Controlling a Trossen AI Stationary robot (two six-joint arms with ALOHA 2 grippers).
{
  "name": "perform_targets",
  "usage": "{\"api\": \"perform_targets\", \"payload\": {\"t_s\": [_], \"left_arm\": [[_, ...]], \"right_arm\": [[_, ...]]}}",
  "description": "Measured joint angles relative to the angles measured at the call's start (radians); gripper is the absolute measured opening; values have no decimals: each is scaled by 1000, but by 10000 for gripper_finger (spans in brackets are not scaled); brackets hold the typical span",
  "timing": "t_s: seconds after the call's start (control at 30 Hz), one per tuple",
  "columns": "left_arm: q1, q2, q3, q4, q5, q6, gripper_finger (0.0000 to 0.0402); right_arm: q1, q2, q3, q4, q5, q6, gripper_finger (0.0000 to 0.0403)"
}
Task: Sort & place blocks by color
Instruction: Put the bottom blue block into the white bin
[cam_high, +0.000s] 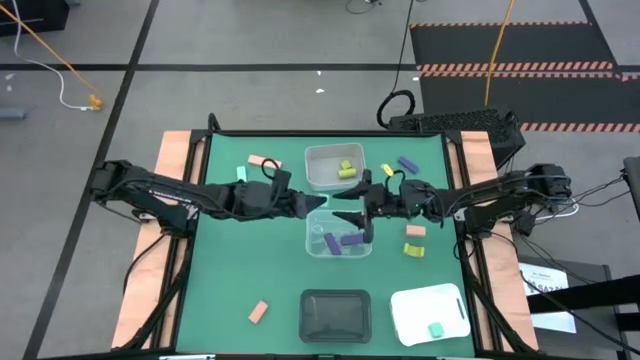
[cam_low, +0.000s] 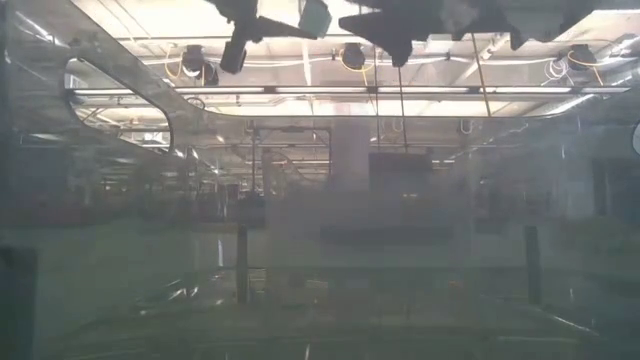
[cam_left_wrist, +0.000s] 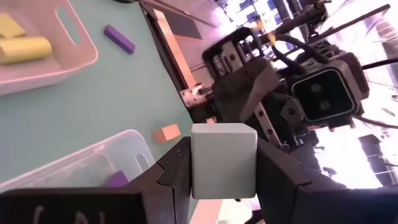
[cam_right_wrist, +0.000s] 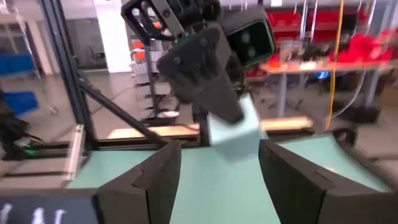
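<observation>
My left gripper (cam_high: 322, 203) is shut on a mint green block (cam_left_wrist: 224, 160) and is raised over the table's middle, above the clear tray (cam_high: 338, 243) that holds purple blocks (cam_high: 350, 239). My right gripper (cam_high: 354, 215) faces it from the right, open, a short way from the block (cam_right_wrist: 233, 130) and not touching it. In the low view both grippers hang at the top, with the block (cam_low: 315, 17) in the air. The far clear tray (cam_high: 335, 168) holds yellow-green blocks. Loose salmon (cam_high: 263, 161), mint (cam_high: 241, 173), purple (cam_high: 407, 163) and yellow-green (cam_high: 413, 250) blocks lie flat on the mat. My left gripper pinches the mint green block by two opposite side faces (cam_left_wrist: 200, 163) between its two fingers (cam_left_wrist: 175, 171). The fingers lie about level and point toward the table's right. The block is lifted clear of the table and the trays, and its end face shows between the fingertips.
A black tray (cam_high: 335, 312) and a white tray (cam_high: 428, 310) sit at the near edge; the white one holds one mint block (cam_high: 436, 329). More salmon blocks lie at near left (cam_high: 258, 312) and right of the purple tray (cam_high: 415, 231). Wooden rails border the green mat.
</observation>
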Motion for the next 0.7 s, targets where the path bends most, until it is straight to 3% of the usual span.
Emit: {"api": "perform_targets", "payload": {"t_s": [0.2,0.7], "left_arm": [[-18,0,-1,57,21,-5,132],[-15,4,-2,134,15,-29,132]], "right_arm": [[0,16,16,9,53,-119,209],[0,74,107,14,56,-256,208]]}}
